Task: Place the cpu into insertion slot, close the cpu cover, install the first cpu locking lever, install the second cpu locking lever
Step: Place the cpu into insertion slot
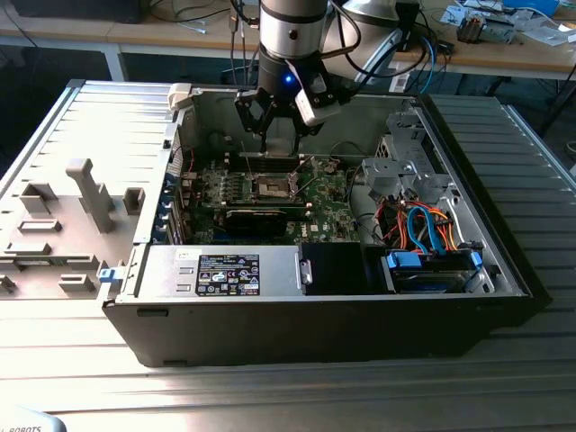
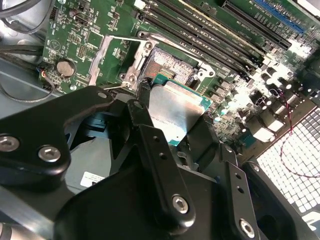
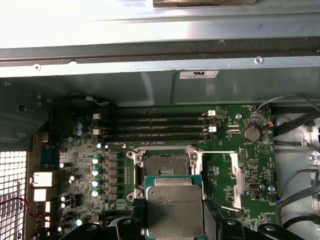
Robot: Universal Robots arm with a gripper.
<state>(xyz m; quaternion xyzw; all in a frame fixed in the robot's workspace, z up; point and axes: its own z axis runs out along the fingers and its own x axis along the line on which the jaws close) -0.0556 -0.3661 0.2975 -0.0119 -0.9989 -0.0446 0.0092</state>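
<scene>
cpu point(image 3: 175, 207): silver top up, clamped by tool point(image 3: 174, 221)
insertion slot point(image 3: 164, 165): contacts showing, just beside cpu
memory slots point(image 3: 155, 125): between insertion slot and case wall point(image 3: 150, 90)

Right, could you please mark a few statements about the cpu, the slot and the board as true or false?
1. The jaws hold the cpu. True.
2. The cpu sits in the slot. False: the slot is empty, and the cpu is in the jaws.
3. A lid is shut over the slot. False: its contacts lie exposed.
4. Memory slots run alongside the slot. True.
</scene>
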